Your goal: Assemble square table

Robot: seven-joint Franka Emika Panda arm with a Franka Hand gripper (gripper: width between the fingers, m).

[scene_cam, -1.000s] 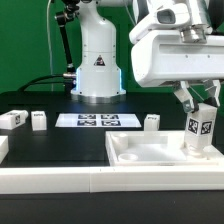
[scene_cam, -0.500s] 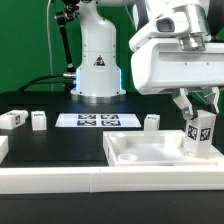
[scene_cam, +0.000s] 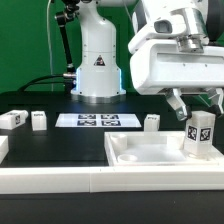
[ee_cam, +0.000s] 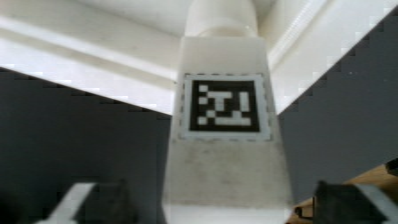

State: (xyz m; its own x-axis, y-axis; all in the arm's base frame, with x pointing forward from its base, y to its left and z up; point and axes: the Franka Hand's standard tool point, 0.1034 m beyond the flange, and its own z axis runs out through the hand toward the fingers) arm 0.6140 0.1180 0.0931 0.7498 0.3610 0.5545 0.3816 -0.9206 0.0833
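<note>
The white tray-like tabletop (scene_cam: 145, 157) lies at the front on the exterior view's right. One white tagged leg (scene_cam: 200, 135) stands upright at its right near corner. My gripper (scene_cam: 198, 104) hovers just above that leg, open, with a finger on each side and clear of it. In the wrist view the leg (ee_cam: 222, 120) fills the middle with its tag facing me. The dark fingertips (ee_cam: 103, 205) stand well apart from its sides, with the gripper (ee_cam: 222, 208) centred over it. Three more legs lie loose on the black table: two (scene_cam: 12, 119) (scene_cam: 38, 120) on the left and one (scene_cam: 151, 121) behind the tabletop.
The marker board (scene_cam: 97, 121) lies flat in front of the robot base (scene_cam: 98, 70). A long white rail (scene_cam: 60, 181) borders the front of the work surface. A green backdrop stands behind.
The jaws have opened and let go of the leg. Before that, the leg came down a little into the tabletop's corner; it now stands there by itself.
</note>
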